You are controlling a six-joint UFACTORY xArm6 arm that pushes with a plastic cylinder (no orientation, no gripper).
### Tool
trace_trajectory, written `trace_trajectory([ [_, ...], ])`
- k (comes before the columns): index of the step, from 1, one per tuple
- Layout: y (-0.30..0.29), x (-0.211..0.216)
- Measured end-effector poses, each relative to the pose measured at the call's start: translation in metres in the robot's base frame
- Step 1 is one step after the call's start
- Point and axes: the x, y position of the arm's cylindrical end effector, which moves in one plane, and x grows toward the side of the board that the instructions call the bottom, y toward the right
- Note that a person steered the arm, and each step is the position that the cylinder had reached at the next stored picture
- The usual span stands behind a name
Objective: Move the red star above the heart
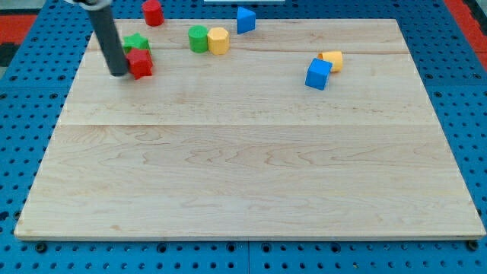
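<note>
My tip (119,73) rests on the board near the view's top left, right against the left side of a red block (141,64) that looks like the star. A green star (137,42) sits just above that red block and touches it. Two yellow blocks could be the heart. One (218,40) is next to a green cylinder (198,38) at the top centre. The other (332,59) is behind a blue cube (318,74) at the upper right. I cannot tell their shapes for sure.
A second red block (153,12) stands at the board's top edge, above the green star. A blue triangle block (245,19) sits at the top centre. The wooden board (243,167) lies on a blue perforated surface.
</note>
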Motion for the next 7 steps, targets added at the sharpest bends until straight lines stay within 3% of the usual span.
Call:
trace_trajectory([
  [1,-0.034,-0.009],
  [4,-0.024,-0.003],
  [7,0.140,-0.002],
])
